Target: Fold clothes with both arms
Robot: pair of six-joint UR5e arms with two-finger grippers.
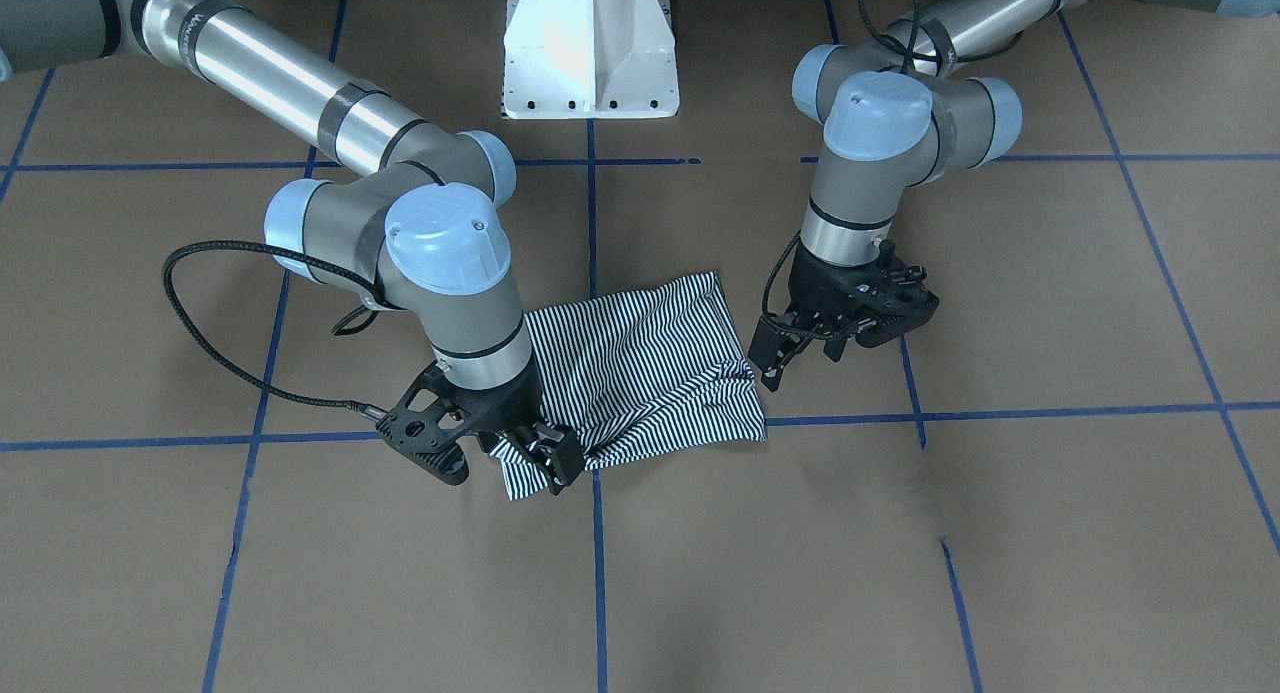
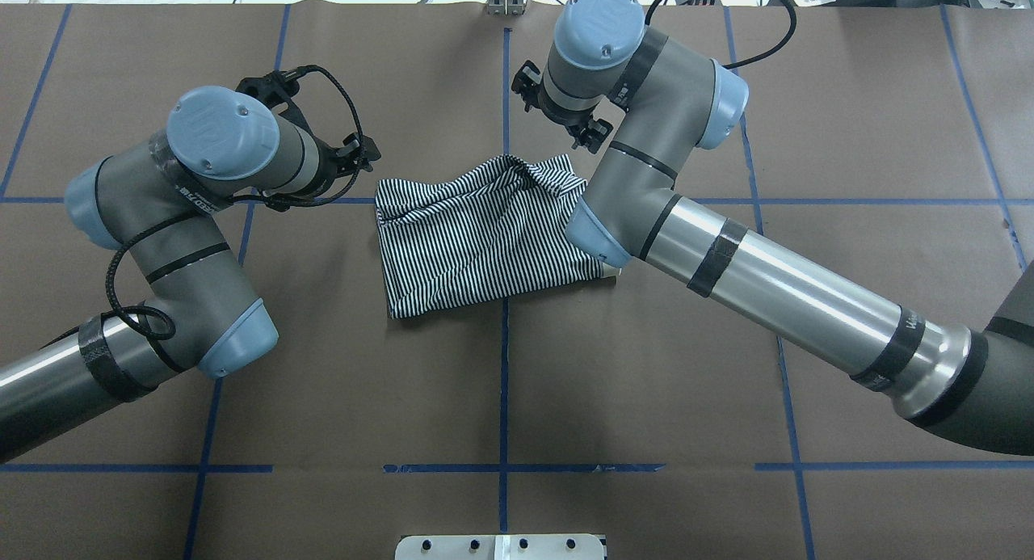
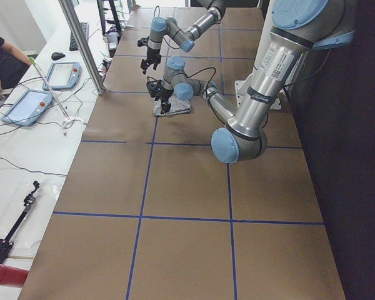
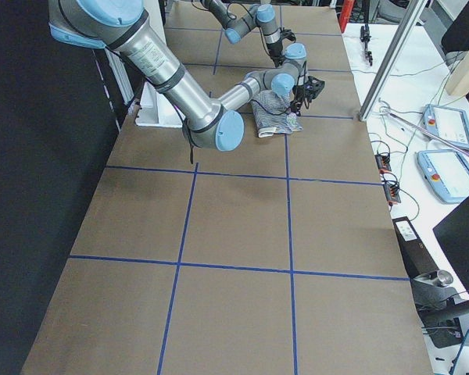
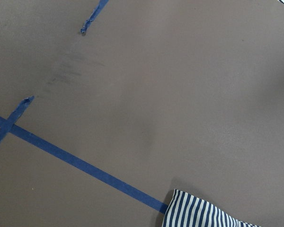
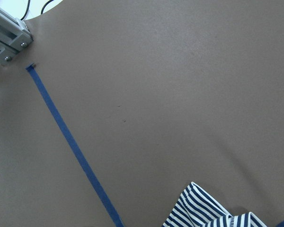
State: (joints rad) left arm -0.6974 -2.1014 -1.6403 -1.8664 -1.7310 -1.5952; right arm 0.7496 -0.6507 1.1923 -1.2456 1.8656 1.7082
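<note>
The navy-and-white striped shirt [image 1: 640,368] lies folded into a compact rectangle at the table's middle [image 2: 485,237], with wrinkles along the edge farthest from the robot. No collar or logo shows. My left gripper [image 1: 800,358] hangs just beside one corner of that edge, fingers apart and holding nothing; in the overhead view [image 2: 359,152] it is off the fabric. My right gripper [image 1: 548,458] hovers over the other corner, its fingers apart, with the fabric lying flat beneath them. Each wrist view shows only a striped corner [image 5: 203,213] [image 6: 203,208] on the brown table.
The white pedestal base [image 1: 590,53] stands at the robot's side of the table. Blue tape lines [image 2: 503,342] grid the brown table cover. A metal post [image 3: 81,44] and teach pendants [image 3: 31,103] stand past the far edge, on the operators' side.
</note>
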